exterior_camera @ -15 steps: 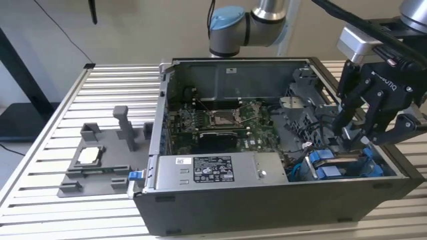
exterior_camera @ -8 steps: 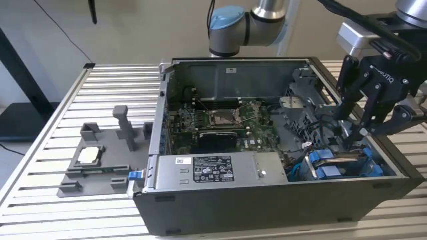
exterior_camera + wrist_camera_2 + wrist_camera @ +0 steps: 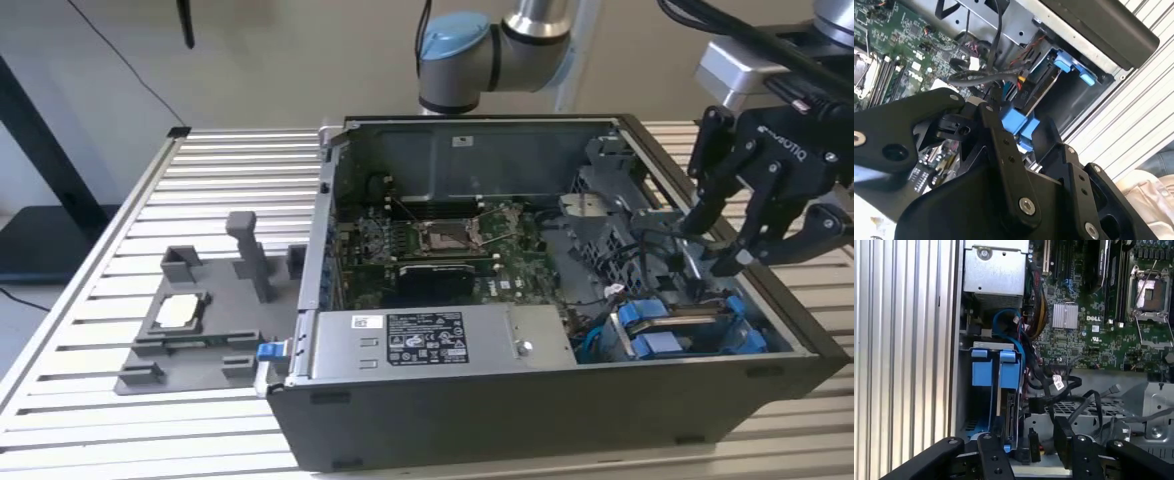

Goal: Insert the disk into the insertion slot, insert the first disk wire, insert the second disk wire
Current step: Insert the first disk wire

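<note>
The slatted table is carrying an open computer case. The hand is hovering over the case's end at the exterior view's right, with its fingers spread apart. The disk is sitting in its blue carrier in the corner drive bay, near the hand and beside loose black cables.

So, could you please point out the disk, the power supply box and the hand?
disk (image 3: 654, 346): exterior view, on its blue carrier frame.
power supply box (image 3: 427, 340): exterior view, on its printed label.
hand (image 3: 717, 250): exterior view, midway between its fingertips.
</note>
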Robot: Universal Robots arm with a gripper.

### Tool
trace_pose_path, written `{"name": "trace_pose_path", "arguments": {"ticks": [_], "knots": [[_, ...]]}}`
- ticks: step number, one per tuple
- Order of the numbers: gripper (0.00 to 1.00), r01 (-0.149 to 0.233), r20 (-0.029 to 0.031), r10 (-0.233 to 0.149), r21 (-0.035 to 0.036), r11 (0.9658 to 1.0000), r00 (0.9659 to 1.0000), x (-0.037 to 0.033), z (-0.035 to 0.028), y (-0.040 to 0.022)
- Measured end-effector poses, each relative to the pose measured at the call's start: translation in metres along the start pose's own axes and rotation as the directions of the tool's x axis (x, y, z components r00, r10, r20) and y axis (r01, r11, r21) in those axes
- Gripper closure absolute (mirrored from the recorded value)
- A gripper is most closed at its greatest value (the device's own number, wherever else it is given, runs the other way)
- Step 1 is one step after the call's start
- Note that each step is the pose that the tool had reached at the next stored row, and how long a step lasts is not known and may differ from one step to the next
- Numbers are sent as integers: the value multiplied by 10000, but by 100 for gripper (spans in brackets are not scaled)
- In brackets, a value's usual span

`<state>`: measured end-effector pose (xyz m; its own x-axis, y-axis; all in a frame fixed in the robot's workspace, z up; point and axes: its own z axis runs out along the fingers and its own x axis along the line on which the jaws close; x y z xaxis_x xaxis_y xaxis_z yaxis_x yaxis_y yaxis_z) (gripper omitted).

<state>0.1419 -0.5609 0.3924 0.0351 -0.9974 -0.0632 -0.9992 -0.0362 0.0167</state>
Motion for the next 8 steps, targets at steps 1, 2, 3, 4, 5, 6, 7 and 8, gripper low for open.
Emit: {"name": "trace_pose_path", "arguments": {"ticks": [1, 2, 3, 4, 5, 6, 7, 8], "knots": [[47, 18, 14, -18, 1, 10000, 10000, 1, 0, -22], [47, 39, 22, -39, 1, 10000, 10000, 3, -1, -47], [47, 60, 29, -60, 0, 10000, 10000, 7, -2, -73], [47, 82, 36, -81, -1, 10000, 10000, 10, -2, -95], [47, 113, 44, -113, -2, 9999, 9999, 12, -3, -114], [47, 146, 49, -146, -4, 9999, 9999, 13, -3, -126], [47, 176, 49, -176, -5, 9998, 9998, 13, -1, -129], [47, 185, 49, -185, -6, 9998, 9998, 13, -1, -129]]}}
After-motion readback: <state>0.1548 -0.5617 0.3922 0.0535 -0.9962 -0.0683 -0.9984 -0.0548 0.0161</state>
